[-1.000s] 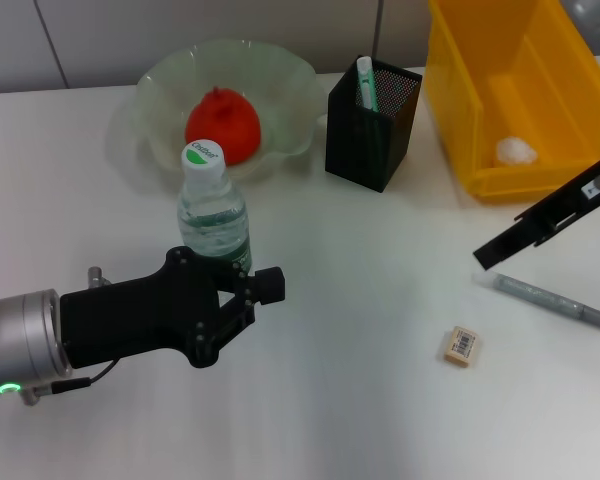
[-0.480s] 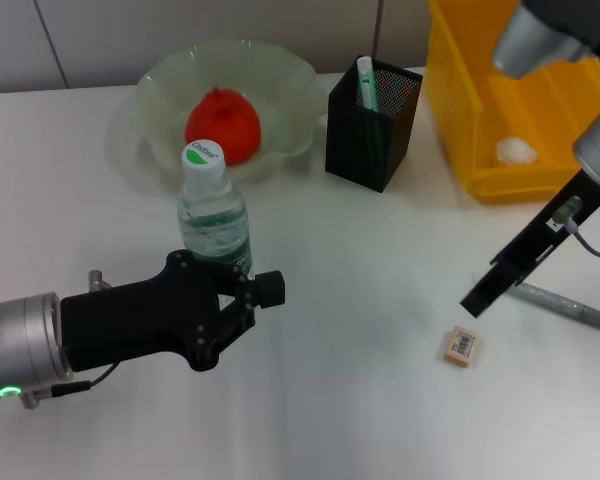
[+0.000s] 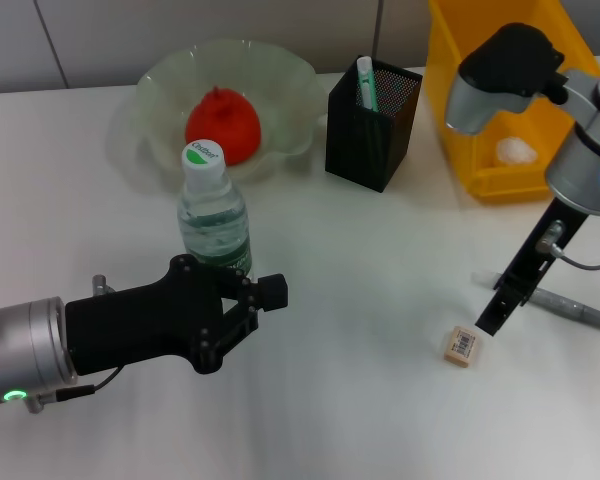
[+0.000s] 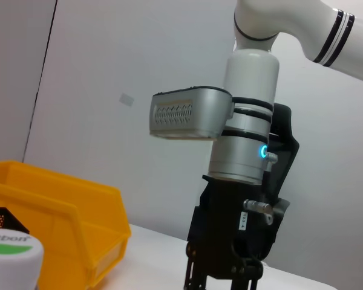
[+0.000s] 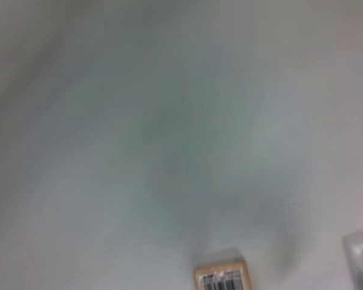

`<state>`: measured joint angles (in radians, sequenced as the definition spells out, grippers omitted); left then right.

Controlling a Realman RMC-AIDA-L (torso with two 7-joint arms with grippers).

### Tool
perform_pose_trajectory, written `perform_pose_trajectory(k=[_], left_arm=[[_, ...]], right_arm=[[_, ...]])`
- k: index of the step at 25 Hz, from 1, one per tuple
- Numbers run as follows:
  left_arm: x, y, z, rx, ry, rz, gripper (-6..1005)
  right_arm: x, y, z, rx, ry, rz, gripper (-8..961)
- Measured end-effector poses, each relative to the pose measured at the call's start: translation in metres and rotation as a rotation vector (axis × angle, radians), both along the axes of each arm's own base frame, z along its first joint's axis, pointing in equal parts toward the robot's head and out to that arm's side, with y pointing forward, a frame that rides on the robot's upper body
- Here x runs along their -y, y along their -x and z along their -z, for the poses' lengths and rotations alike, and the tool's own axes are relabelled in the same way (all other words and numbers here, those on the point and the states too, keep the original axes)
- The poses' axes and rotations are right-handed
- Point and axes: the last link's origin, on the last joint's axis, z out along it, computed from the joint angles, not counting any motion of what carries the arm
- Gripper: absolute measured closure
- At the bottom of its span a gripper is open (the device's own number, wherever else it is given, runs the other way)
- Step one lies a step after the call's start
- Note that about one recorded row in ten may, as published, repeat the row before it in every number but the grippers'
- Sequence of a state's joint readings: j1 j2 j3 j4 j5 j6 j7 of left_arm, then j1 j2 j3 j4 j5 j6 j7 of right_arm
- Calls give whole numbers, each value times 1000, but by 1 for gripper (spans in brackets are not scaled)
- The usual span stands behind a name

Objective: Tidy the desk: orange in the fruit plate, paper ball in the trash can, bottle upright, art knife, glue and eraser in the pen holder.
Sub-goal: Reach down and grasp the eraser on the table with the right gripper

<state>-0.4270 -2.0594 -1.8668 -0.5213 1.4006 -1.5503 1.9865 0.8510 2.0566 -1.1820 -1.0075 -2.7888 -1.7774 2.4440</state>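
Hanging over the right part of the bench (image 3: 360, 300), the right claw (image 3: 490, 320) was just to the right of the eraser (image 3: 461, 346) and slightly farther from the robot, with a small gap between them. So the eraser lay to the left and a little nearer from that claw, and in my judgement the next move needed only a short shift that way and then down. If its fingers were open or closed, I cannot tell. The left claw (image 3: 260, 295) was well apart on the left, near the bottle (image 3: 212, 210), its fingers set apart and holding nothing, so the right arm was clearly the nearer one.

The eraser was a small tan block with a white barcode sleeve, lying flat on the bench, its long axis running from near-left to far-right. A grey art knife (image 3: 570, 305) lay just right of the claw. The pen holder (image 3: 372, 125) stood well apart, far and to the left of the eraser.
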Motion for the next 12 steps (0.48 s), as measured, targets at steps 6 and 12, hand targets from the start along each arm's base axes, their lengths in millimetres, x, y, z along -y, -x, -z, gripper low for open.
perform_pose_trajectory(k=[6, 12], left_arm=[[1, 0, 1, 3, 3, -5, 985], [0, 0, 0, 7, 2, -12, 985]], right_arm=[[-5, 2, 6, -12, 9, -36, 374], [-6, 10, 15, -21, 44, -65, 374]])
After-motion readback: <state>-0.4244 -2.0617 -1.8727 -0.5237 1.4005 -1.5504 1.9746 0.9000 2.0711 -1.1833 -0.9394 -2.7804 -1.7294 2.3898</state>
